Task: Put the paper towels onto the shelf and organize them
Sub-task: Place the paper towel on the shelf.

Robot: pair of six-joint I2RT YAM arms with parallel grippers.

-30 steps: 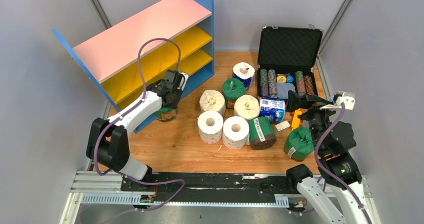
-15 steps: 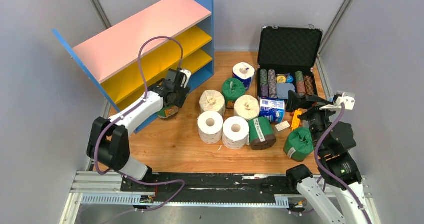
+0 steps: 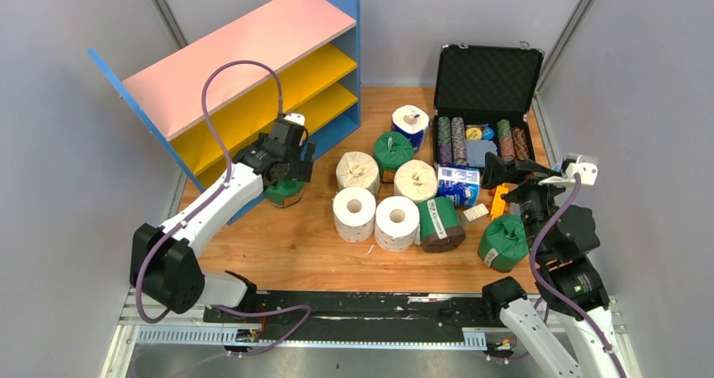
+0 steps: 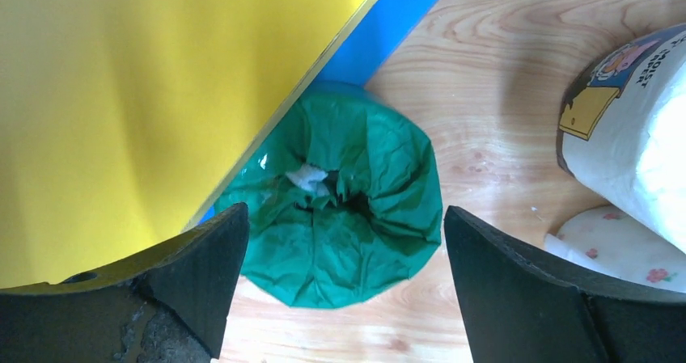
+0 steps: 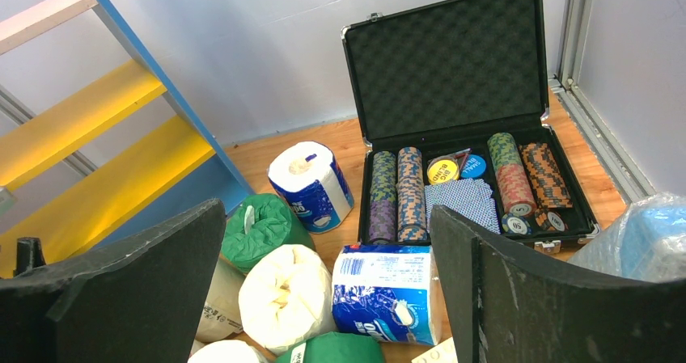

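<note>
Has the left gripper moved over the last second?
Yes. In the top view the left gripper has shifted slightly left along the shelf, and now sits open over the green roll.

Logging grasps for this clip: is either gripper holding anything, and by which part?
Nothing held. The left gripper is open around a green roll; the right gripper is open, empty.

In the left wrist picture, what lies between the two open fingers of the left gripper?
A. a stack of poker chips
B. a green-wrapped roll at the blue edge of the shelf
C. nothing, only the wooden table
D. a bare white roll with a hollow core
B: the left gripper is open over a green roll, which sits on the table against the blue base of the shelf.
</note>
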